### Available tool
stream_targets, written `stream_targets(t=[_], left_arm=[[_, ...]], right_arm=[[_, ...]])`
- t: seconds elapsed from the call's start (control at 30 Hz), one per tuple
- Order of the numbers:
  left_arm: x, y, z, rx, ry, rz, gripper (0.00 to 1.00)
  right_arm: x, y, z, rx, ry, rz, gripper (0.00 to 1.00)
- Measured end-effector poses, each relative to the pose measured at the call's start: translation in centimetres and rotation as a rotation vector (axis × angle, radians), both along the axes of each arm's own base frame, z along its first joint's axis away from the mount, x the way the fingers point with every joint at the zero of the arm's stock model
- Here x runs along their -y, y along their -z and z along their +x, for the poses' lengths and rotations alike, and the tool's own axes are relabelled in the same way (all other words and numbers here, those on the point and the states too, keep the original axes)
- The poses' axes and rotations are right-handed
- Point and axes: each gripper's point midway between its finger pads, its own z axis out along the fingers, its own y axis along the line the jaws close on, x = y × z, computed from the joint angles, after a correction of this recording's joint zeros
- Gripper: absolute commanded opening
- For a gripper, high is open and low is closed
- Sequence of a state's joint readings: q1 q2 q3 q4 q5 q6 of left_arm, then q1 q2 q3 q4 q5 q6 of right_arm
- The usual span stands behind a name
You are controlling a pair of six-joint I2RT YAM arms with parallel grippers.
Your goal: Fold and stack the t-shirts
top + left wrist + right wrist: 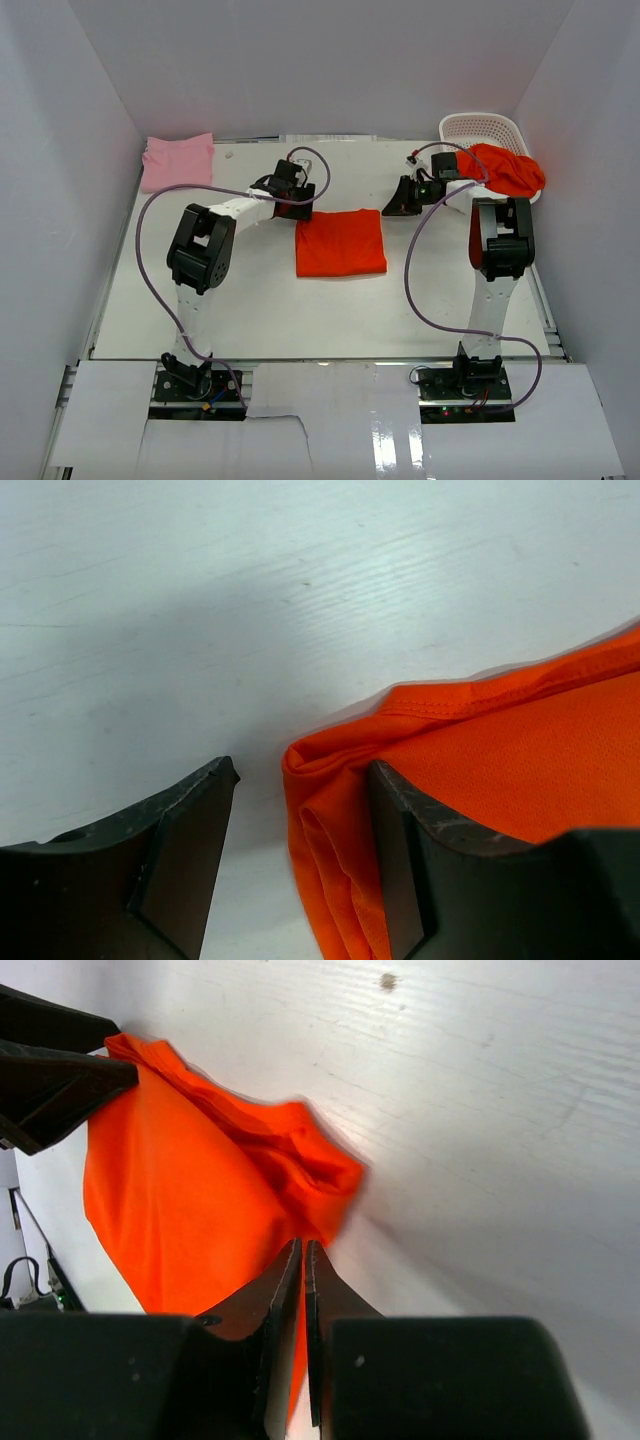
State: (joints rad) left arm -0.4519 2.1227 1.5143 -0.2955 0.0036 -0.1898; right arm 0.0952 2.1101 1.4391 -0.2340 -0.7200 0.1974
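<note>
Three lots of shirts show from above: a folded orange shirt in the middle of the desk, a pink shirt far left, and an orange heap over the basket.

Left wrist view: the left hand stands apart, straddling the folded shirt's corner.

Right wrist view: the right hand is pressed together beside another corner, seemingly gripping nothing.

Folding looks finished. Stacking next calls for pinching the corners.
</note>
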Motion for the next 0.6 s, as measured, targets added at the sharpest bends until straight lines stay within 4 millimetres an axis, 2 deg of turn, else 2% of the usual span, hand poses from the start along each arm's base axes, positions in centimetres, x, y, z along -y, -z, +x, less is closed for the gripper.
stream_targets(t=[0.1, 0.2, 0.27, 0.4, 0.5, 0.6], left_arm=[[-1.2, -0.1, 0.6, 0.004, -0.046, 0.023, 0.67], [-1.8, -1.2, 1.4, 0.018, -0.071, 0.037, 0.69], [-1.7, -2.7, 2.4, 0.043, -0.079, 0.024, 0.7], [-0.5, -7.4, 4.1, 0.115, -0.069, -0.039, 0.71], [0.2, -10.6, 4.0, 0.141, -0.053, -0.093, 0.72], [0.7, -12.5, 2.9, 0.123, -0.041, -0.14, 0.71]], right_arm=[[0.6, -0.1, 0.4, 0.007, 0.016, -0.004, 0.11], [0.9, -0.7, 1.1, 0.023, 0.024, -0.003, 0.11], [0.9, -1.3, 1.6, 0.041, 0.025, 0.0, 0.11], [0.8, -2.4, 2.0, 0.067, 0.023, 0.005, 0.13], [0.5, -3.2, 1.9, 0.079, 0.014, 0.01, 0.15], [0.3, -3.8, 1.5, 0.078, 0.002, 0.017, 0.17]])
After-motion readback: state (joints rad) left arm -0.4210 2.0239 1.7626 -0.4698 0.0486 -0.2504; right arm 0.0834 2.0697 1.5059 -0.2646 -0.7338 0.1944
